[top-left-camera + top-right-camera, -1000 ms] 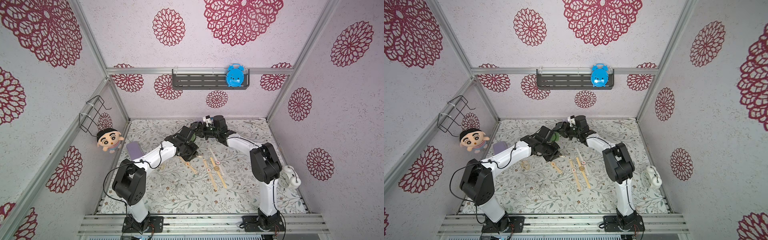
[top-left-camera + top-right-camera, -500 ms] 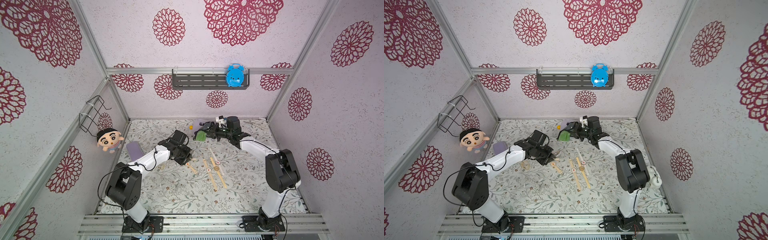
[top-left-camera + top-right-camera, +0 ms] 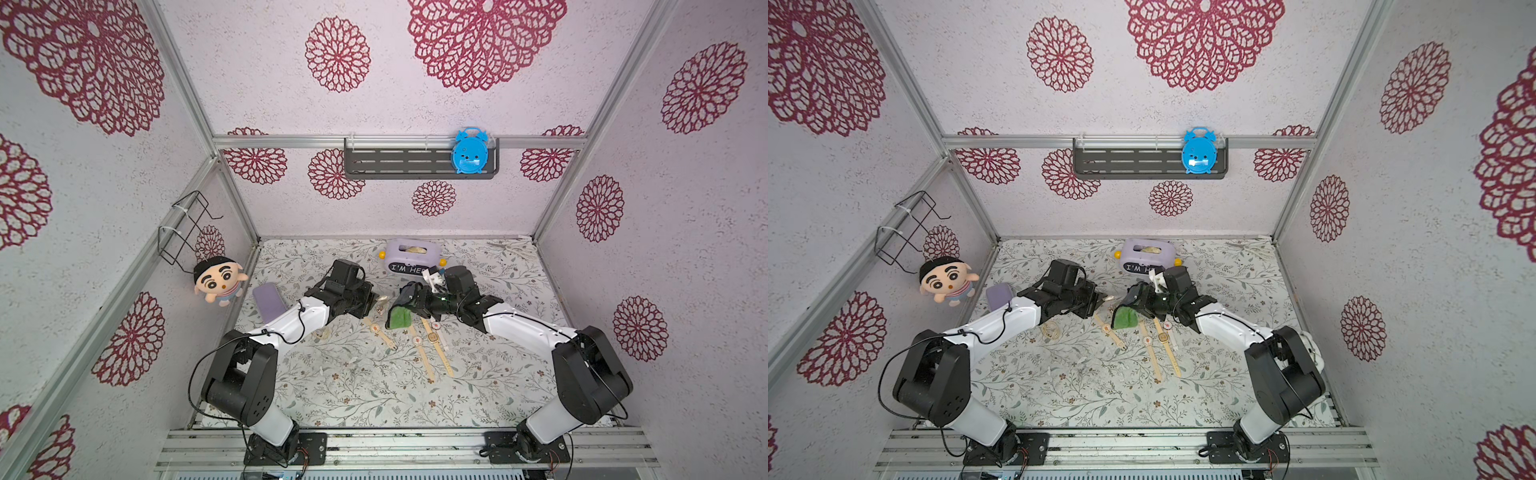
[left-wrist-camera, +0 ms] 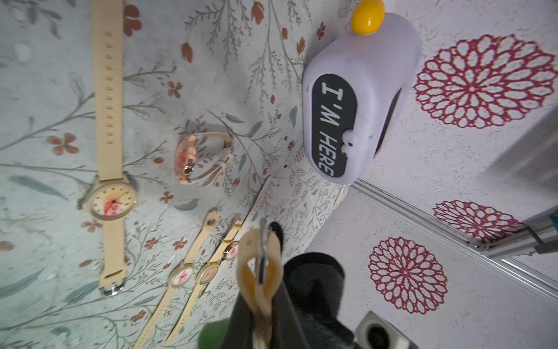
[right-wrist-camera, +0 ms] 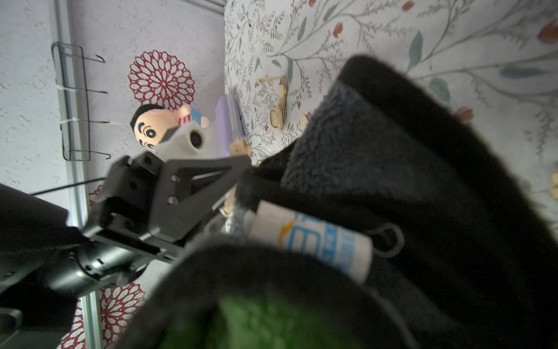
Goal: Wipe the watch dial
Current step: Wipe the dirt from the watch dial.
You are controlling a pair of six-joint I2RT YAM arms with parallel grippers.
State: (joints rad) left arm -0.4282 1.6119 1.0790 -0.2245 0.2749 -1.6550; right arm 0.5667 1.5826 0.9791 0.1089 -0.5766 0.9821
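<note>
My left gripper (image 4: 262,302) is shut on the looped beige strap (image 4: 256,272) of a watch, whose dial does not show. In both top views this gripper (image 3: 371,300) (image 3: 1096,300) faces my right gripper (image 3: 409,301), which is shut on a black and green cloth (image 3: 400,318) (image 5: 392,169) hanging just beside it. The cloth hides the right jaws in the right wrist view. On the floral mat below lie three flat beige watches (image 3: 376,328) (image 3: 417,340) (image 3: 434,337) and a rose-gold watch (image 4: 193,161) on its side.
A purple box (image 3: 411,257) reading "I'M HERE" stands by the back wall. A purple block (image 3: 269,301) and a gold bracelet watch (image 3: 322,332) lie at the left. A doll (image 3: 218,280) and a wire rack (image 3: 185,228) hang on the left wall, and a blue alarm clock (image 3: 469,151) sits on the shelf.
The left gripper has shifted left, and the right one has come forward from the back of the mat. The right one with the cloth swung out and then dropped down beside the left gripper's held watch.
</note>
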